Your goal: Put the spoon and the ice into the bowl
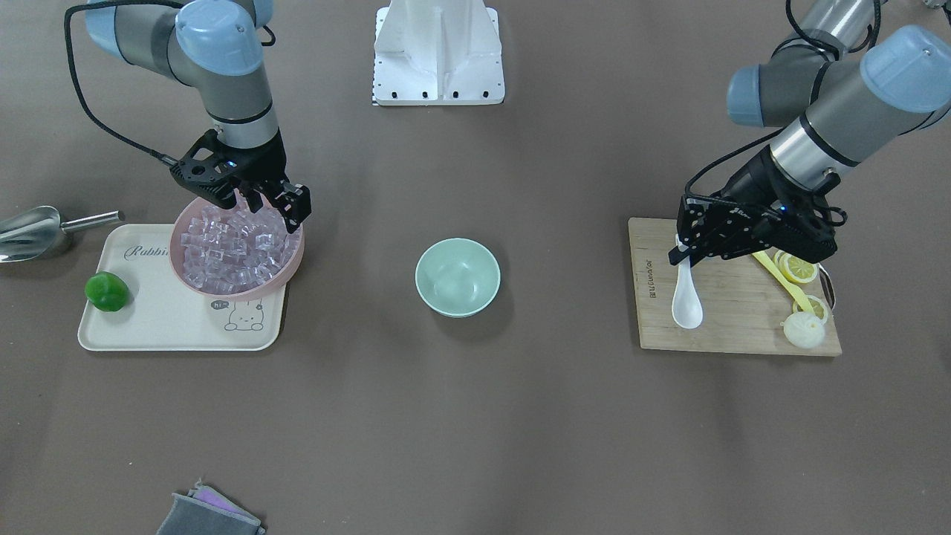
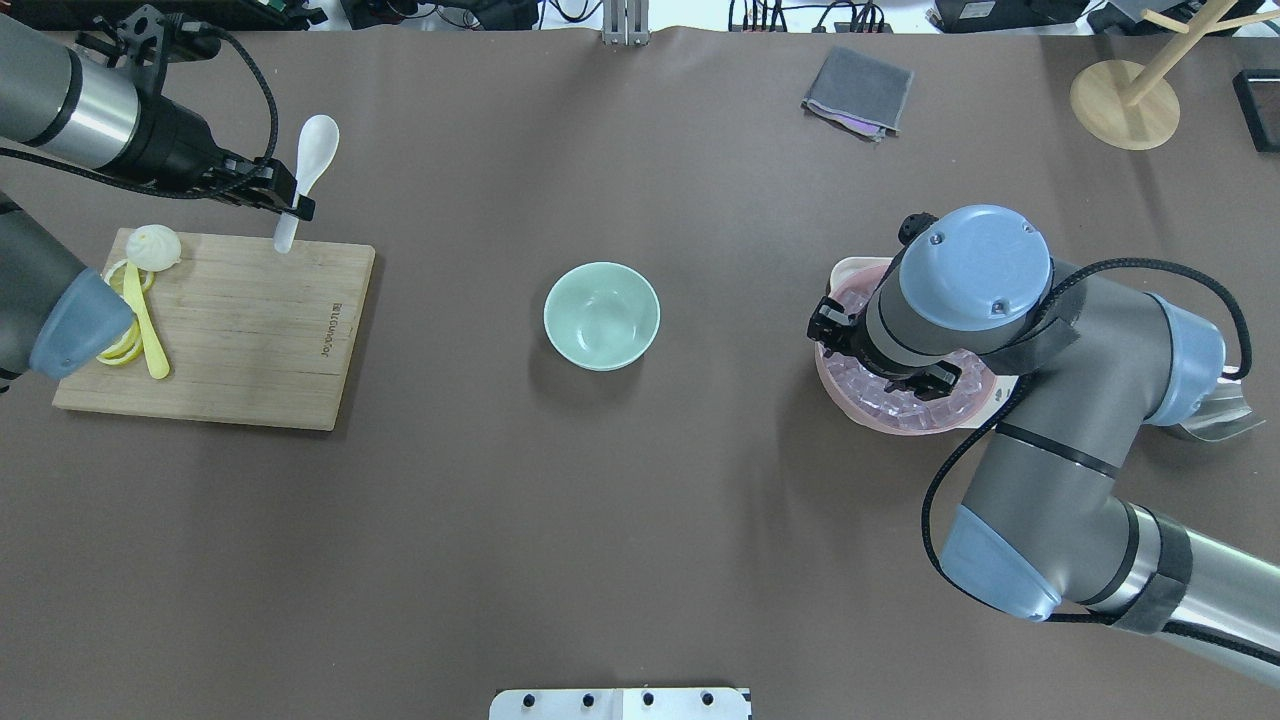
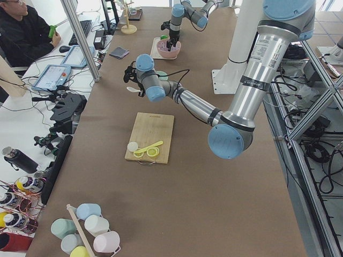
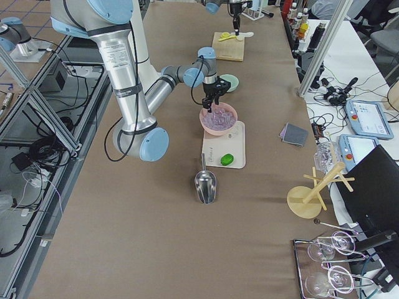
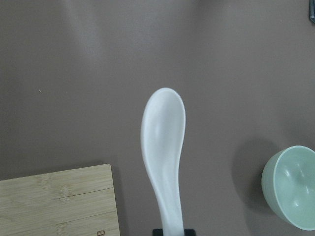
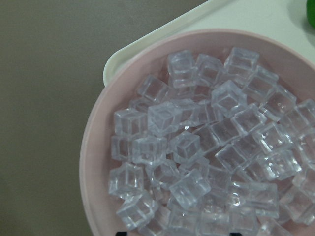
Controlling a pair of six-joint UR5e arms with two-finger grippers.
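Holding the spoon [image 2: 310,160] by the tail of its handle, my left pincer [image 2: 293,208] is clamped shut on it. The scoop points away from the wrist. Seen from overhead, the spoon sits at about 10 o'clock from the mint-green bowl [image 2: 601,315], past the far edge of the cutting board [image 2: 240,330]. I judge it to be lifted off the board and hanging over bare tabletop [image 2: 620,520].

The spoon looks stiff, glazed and light. It seems slick enough to swivel in such a narrow grip, and brittle enough to chip if dropped from height. I would want it lowered into the bowl before release, scoop first.

My right pincer [image 1: 275,204] is at 3 o'clock from the mint-green bowl, hovering just above the pink bowl [image 6: 93,147], which stands on the tray [image 1: 148,319]. Its fingers are spread wide with nothing between them. In the wrist view only their tips show, at the bottom edge.

The ice [image 6: 183,146] lies heaped in the pink bowl as many clear cubes, and none is in the mint-green bowl yet. The cubes look hard, glossy and slippery, and likely to squirt out sideways. I would pick one sitting proud at the top of the heap and close on two flat opposite faces, not on corners.
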